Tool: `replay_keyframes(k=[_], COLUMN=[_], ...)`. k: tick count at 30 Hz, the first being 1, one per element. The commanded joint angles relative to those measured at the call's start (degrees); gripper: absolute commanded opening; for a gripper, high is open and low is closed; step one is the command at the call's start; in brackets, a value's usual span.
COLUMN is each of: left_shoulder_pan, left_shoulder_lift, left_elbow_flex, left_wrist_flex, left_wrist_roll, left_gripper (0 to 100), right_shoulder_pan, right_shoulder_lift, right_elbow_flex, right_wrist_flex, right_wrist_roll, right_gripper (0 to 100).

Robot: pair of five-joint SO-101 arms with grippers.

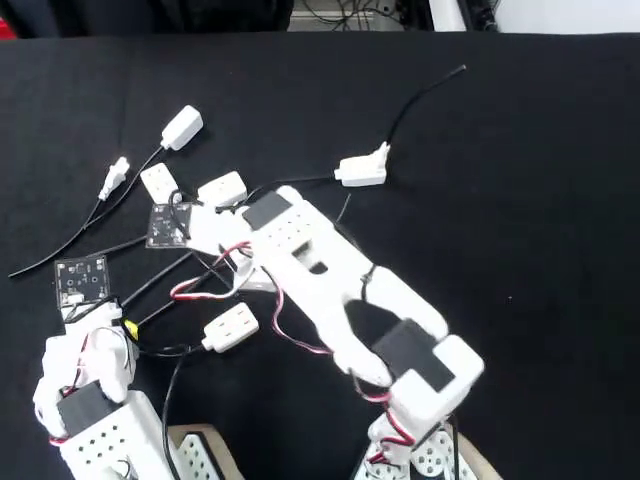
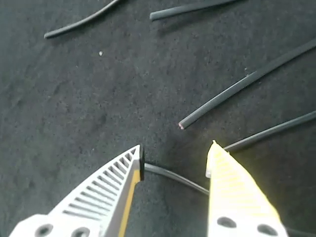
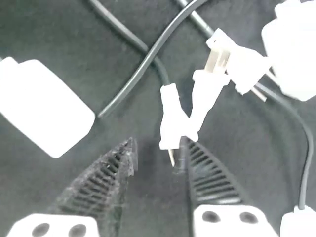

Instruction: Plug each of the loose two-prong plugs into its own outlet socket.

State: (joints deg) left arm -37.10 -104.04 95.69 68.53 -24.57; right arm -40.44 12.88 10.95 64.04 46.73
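White plastic, judged light and rigid on a limp cord [image 3: 160,69]. Found plug [image 3: 173,123] lying on table [image 3: 44,24] between parted fingers [image 3: 106,173] of right tool [image 3: 158,144], ungripped; best pinched across body, behind prongs [image 3: 171,157]. Left tool [image 2: 176,147] likewise parted, empty.

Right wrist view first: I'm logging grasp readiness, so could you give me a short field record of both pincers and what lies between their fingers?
Right pincer: open
Between its fingers: white two-prong plug, loose on the black table, prongs pointing toward the pincer
Beside it: second white plug, touching the first
Left pincer: open
Between its fingers: black cable lying on the table
Plugged in: neither of these two plugs
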Motion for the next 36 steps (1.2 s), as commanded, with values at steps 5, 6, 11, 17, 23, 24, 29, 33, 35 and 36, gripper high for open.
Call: replay_keyframes(k=[5,6,11,17,23,24,29,33,35,36], left_shoulder_pan=[1.19,1.19,1.19,1.19,1.19,1.19,1.19,1.19,1.19,1.19], left_shoulder_lift=[-0.18,-0.18,-0.18,-0.18,-0.18,-0.18,-0.18,-0.18,-0.18,-0.18], left_elbow_flex=[-0.22,-0.22,-0.13,-0.13,0.31,0.31,0.40,0.40,0.40,0.40], left_wrist_flex=[-1.23,-1.23,-1.23,-1.05,-1.23,-1.23,-1.23,-1.23,-1.23,-1.23], left_wrist_roll=[-0.44,-0.44,-0.44,-0.44,-0.44,-0.44,-0.44,-0.44,-0.44,-0.44], left_gripper=[22,22,22,22,22,22,22,22,22,22], right_shoulder_pan=[-0.35,-0.35,0.26,1.85,1.85,1.85,1.49,0.70,-0.44,-1.14], right_shoulder_lift=[5.23,5.93,8.22,10.24,10.07,9.80,9.71,9.71,9.71,9.71], right_elbow_flex=[-6.11,-6.29,-6.99,-8.22,-8.31,-8.31,-7.78,-6.55,-5.49,-4.97], right_wrist_flex=[-0.26,-0.26,-0.62,-0.26,3.08,3.78,5.36,5.10,5.10,5.10], right_wrist_roll=[2.11,2.11,2.20,2.20,2.20,2.20,2.20,1.93,1.93,2.02], right_gripper=[24.3,23.9,20.6,5.9,2.5,2.5,6.7,18.8,20.1,20.1])
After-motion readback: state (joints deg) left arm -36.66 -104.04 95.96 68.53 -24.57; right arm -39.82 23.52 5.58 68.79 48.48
